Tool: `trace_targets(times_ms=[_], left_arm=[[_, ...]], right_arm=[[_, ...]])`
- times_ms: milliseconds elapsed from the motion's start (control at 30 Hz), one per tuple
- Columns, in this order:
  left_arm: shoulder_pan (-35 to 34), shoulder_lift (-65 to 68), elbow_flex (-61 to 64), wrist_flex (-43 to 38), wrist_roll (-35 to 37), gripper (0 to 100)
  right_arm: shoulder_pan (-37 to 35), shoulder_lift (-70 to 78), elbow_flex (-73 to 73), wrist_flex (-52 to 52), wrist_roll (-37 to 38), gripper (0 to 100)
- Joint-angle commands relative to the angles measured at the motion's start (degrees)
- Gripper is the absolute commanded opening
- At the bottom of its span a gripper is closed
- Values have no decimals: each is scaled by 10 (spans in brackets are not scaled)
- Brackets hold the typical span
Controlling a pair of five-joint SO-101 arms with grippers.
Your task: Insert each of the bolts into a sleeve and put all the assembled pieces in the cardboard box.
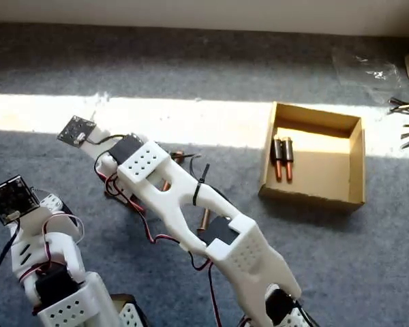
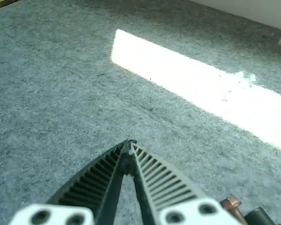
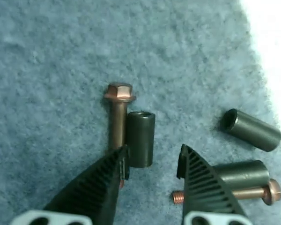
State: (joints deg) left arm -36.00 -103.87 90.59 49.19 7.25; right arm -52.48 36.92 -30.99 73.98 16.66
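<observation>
Because the dark sleeve [image 3: 140,138] lies lengthwise between the partly spread jaws of the right gripper [image 3: 153,150], its open mouth pointing away from the wrist, the coming grasp seems to turn on closing across its short width. It must do so without catching the copper bolt [image 3: 118,117], which lies parallel and just beside the sleeve, head also away from the wrist; one fingertip [image 3: 116,164] overlaps the bolt's shank. Nearby on the grey desk [image 3: 47,56] lie a second sleeve [image 3: 251,130], askew, and a third sleeve [image 3: 241,173] alongside another bolt [image 3: 225,193]. From above, the right arm [image 1: 184,197] stretches long and low over these parts and is clearly the nearer one. The left arm [image 1: 54,279] is folded back, the left gripper [image 2: 128,150] pinched shut on nothing above bare desk. Well apart, the cardboard box [image 1: 312,194] holds two assembled pieces [image 1: 281,158].
</observation>
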Motion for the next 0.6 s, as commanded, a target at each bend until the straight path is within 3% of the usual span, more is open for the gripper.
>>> trace_targets(times_ms=[0,567], left_arm=[[1,-9,-4,-11,3,10],[26,-9,-4,-11,2,11]], right_arm=[[-3,-3,-29,-8,-5,156],[-11,34,-29,-36,19,156]])
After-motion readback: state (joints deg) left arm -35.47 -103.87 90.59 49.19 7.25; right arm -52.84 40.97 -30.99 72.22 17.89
